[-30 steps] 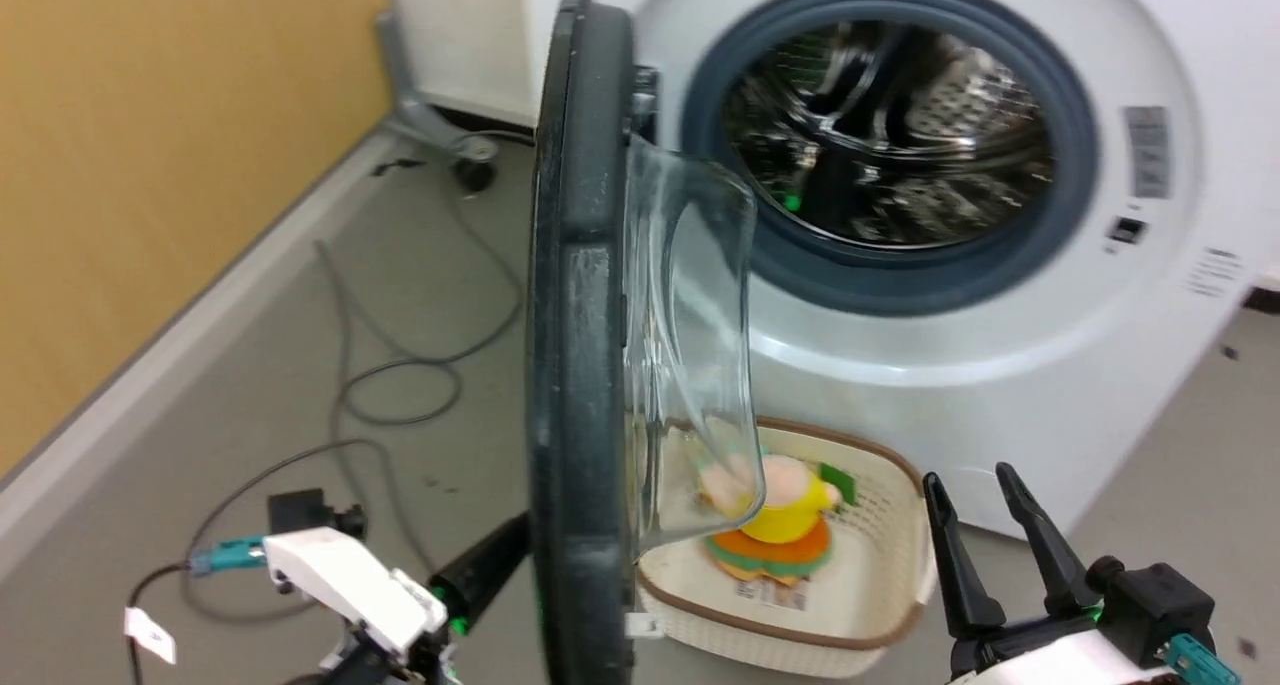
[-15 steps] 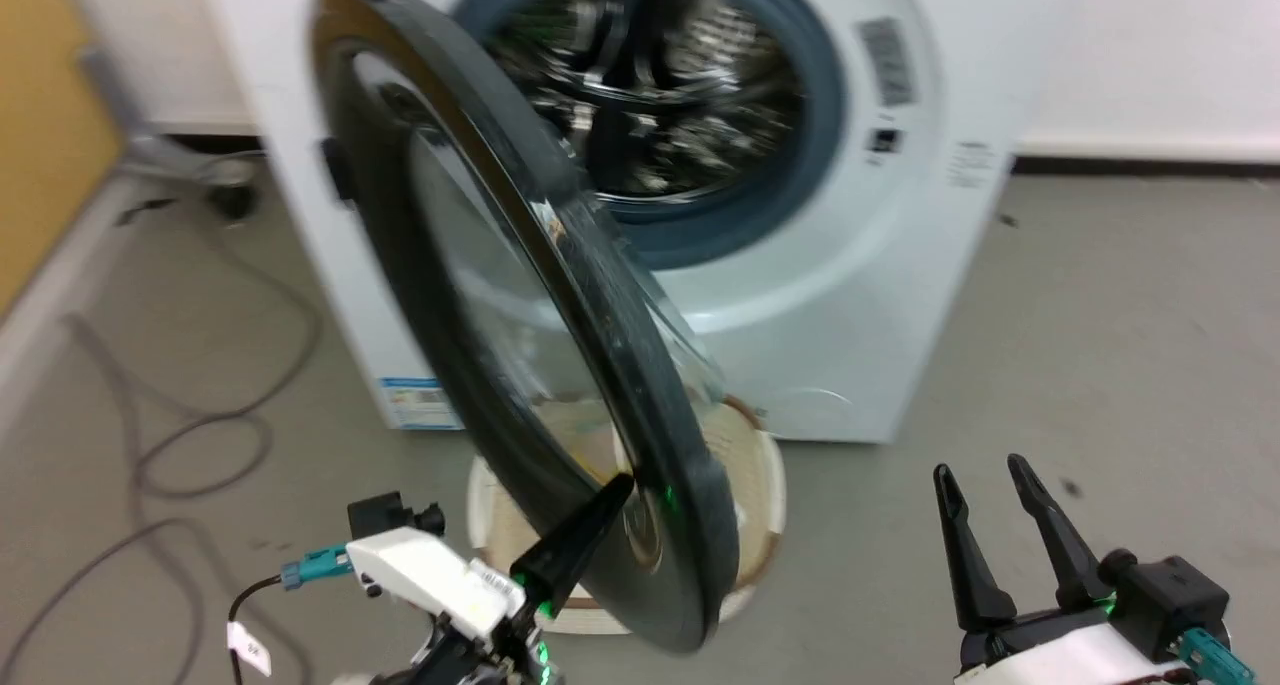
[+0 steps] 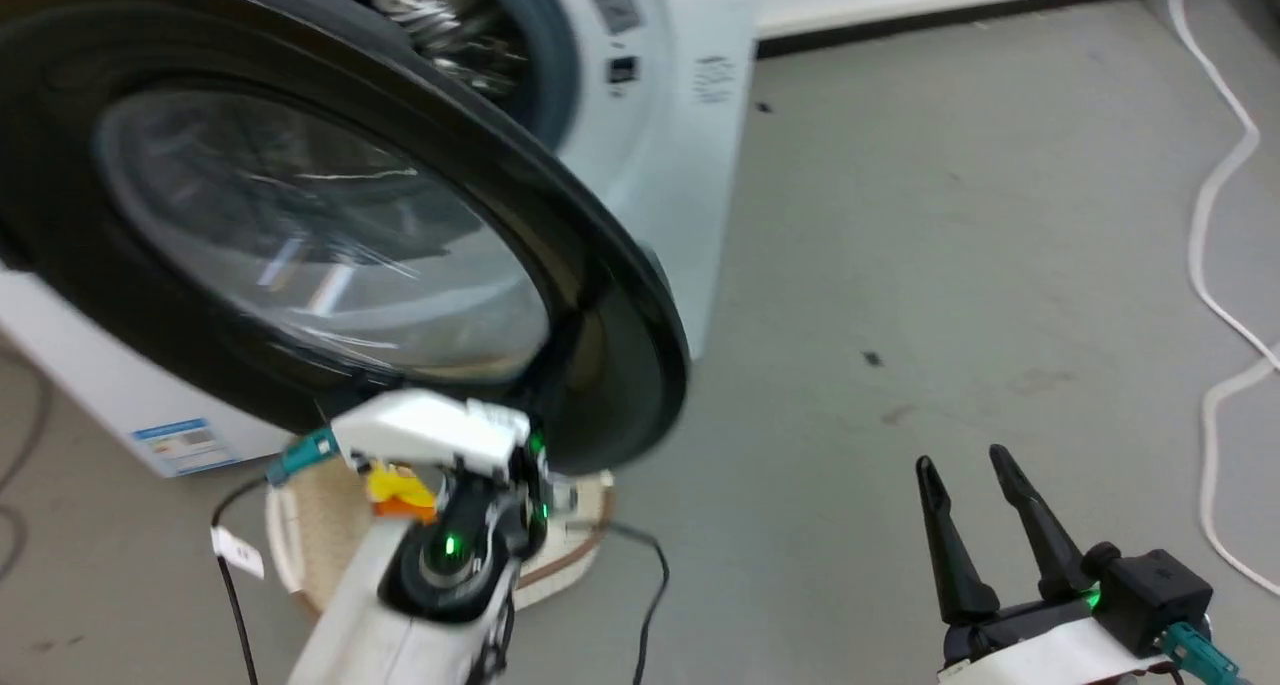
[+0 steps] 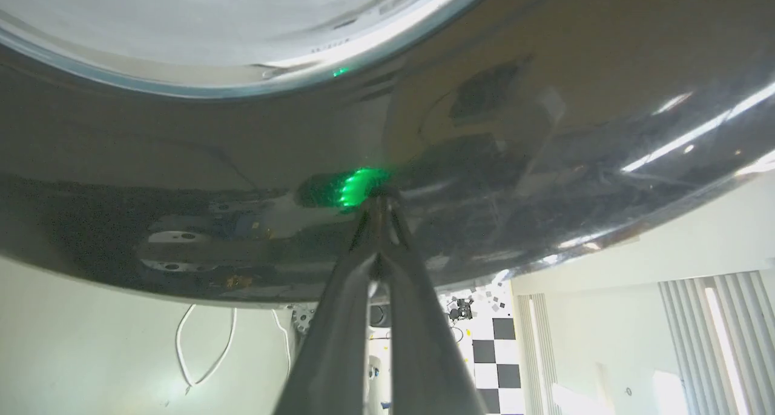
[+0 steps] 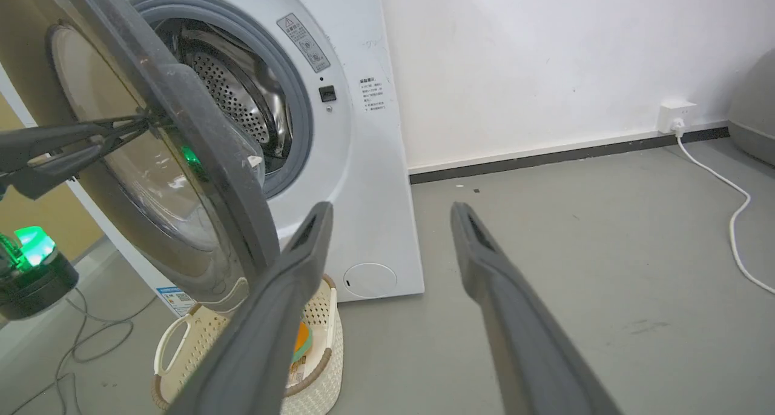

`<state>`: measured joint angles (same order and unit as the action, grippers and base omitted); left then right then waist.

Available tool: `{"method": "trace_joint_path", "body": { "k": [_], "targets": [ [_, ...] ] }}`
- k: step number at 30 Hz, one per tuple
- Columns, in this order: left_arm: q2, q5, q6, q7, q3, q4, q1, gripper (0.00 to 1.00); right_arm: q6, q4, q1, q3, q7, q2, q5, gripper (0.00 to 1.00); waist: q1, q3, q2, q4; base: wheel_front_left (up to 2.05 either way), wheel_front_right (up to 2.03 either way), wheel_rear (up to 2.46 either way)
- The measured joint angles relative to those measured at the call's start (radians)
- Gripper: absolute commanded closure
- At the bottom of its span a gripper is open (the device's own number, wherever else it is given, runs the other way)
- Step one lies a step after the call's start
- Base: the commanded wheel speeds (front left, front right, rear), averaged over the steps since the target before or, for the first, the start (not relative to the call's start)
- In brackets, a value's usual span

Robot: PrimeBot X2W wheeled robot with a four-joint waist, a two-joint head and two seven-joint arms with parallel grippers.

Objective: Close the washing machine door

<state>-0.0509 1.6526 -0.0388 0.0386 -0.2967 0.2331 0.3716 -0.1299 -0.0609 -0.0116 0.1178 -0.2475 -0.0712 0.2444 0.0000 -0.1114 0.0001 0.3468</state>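
- One washing machine (image 5: 369,160)
- One washing machine door (image 3: 300,235)
- Two grippers: left gripper (image 4: 380,206), right gripper (image 3: 962,457)
- One cream perforated basket (image 5: 321,366)
- One white cable (image 3: 1196,255), far right
- One wall socket (image 5: 677,115)

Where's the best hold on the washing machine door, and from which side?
Probably the thick black rim at the free edge of the washing machine door, approached from the glossy outer side. The door stands ajar with that face toward the robot; its window is smooth glass, no purchase. The open right end effector could pinch that rim.
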Motion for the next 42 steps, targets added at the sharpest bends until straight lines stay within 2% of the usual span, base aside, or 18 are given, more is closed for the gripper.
{"method": "trace_joint_path", "body": {
  "k": [6, 9, 12, 19, 24, 27, 30, 33, 34, 36, 40, 42],
  "targets": [
    [0.003, 0.017, 0.012, -0.087, -0.007, 0.146, 0.166, 1.00, 0.000, -0.006, 0.006, 0.016, -0.002, 0.005, 0.001, 0.00, 0.0000, -0.032, 0.0000, 0.083, 0.00, 0.00, 0.00],
    [0.002, 0.022, 0.016, -0.108, -0.007, 0.230, 0.251, 1.00, 0.000, -0.010, 0.011, 0.020, -0.002, 0.007, 0.002, 0.00, 0.0000, -0.050, 0.0000, 0.106, 0.00, 0.00, 0.00],
    [0.002, 0.018, 0.037, -0.118, -0.012, 0.301, 0.312, 1.00, 0.000, -0.016, 0.012, 0.024, -0.005, 0.009, 0.002, 0.00, 0.0000, -0.060, 0.0000, 0.119, 0.00, 0.00, 0.00],
    [0.002, 0.025, 0.100, -0.119, -0.064, 0.397, 0.337, 1.00, 0.000, -0.017, 0.012, 0.014, -0.006, 0.011, 0.002, 0.00, 0.0000, -0.043, 0.0000, 0.084, 0.00, 0.00, 0.00],
    [0.001, -0.019, 0.138, -0.111, -0.149, 0.393, 0.298, 1.00, 0.000, -0.013, 0.011, 0.007, -0.010, 0.011, 0.000, 0.00, 0.0000, -0.010, 0.0000, 0.031, 0.00, 0.00, 0.00],
    [-0.038, -0.133, 0.148, -0.112, -0.244, 0.373, 0.246, 1.00, 0.000, -0.010, 0.010, 0.005, -0.010, 0.006, 0.000, 0.00, 0.0000, 0.013, 0.0000, -0.010, 0.00, 0.00, 0.00],
    [-0.119, -0.294, 0.156, -0.157, -0.348, 0.327, 0.192, 1.00, 0.000, -0.009, 0.007, 0.002, -0.010, 0.001, 0.000, 0.00, 0.0000, 0.040, 0.0000, -0.053, 0.00, 0.00, 0.00],
    [-0.198, -0.439, 0.156, -0.239, -0.407, 0.279, 0.144, 1.00, 0.000, -0.007, -0.008, -0.006, -0.010, -0.006, 0.000, 0.00, 0.0000, 0.068, 0.0000, -0.099, 0.00, 0.00, 0.00],
    [-0.268, -0.587, 0.124, -0.281, -0.439, 0.224, 0.111, 1.00, 0.000, -0.006, -0.024, -0.009, -0.010, -0.012, 0.001, 0.00, 0.0000, 0.090, 0.0000, -0.149, 0.00, 0.00, 0.00],
    [-0.310, -0.676, 0.085, -0.291, -0.432, 0.175, 0.086, 1.00, 0.000, -0.003, -0.031, -0.009, -0.010, -0.012, 0.002, 0.00, 0.0000, 0.102, 0.0000, -0.181, 0.00, 0.00, 0.00],
    [-0.361, -0.876, -0.017, -0.295, -0.308, 0.011, 0.009, 1.00, 0.000, 0.004, -0.041, -0.009, -0.010, -0.015, 0.002, 0.00, 0.0000, 0.123, 0.0000, -0.242, 0.00, 0.00, 0.00],
    [-0.363, -0.960, -0.063, -0.296, -0.228, -0.077, -0.049, 1.00, 0.000, 0.007, -0.041, -0.008, -0.010, -0.016, 0.002, 0.00, 0.0000, 0.131, 0.0000, -0.267, 0.00, 0.00, 0.00]
  ]
}}
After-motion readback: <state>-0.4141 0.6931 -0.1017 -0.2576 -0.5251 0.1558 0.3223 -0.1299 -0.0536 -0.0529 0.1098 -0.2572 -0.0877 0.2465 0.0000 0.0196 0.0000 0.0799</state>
